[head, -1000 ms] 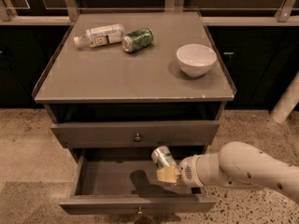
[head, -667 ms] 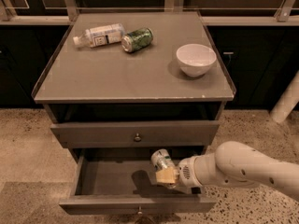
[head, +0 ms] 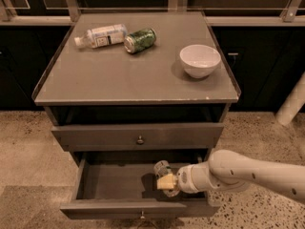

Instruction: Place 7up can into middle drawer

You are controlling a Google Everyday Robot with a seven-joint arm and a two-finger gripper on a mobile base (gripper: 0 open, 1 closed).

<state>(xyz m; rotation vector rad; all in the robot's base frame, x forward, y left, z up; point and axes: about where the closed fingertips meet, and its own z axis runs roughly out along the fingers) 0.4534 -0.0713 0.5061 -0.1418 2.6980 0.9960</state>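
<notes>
Cabinet top (head: 119, 78), one bottle (head: 101, 36), one bowl (head: 200, 60), tool (head: 166, 181) gripping one 7up can (head: 162, 168) over middle drawer (head: 107, 208)

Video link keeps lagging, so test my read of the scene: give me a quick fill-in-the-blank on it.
1. The tool holds the 7up can over the ____ middle drawer.
2. The cabinet top bears ____ things: white bowl, green can, plastic bottle.
3. The green can lies on its ____.
Missing: open; three; side.
</notes>
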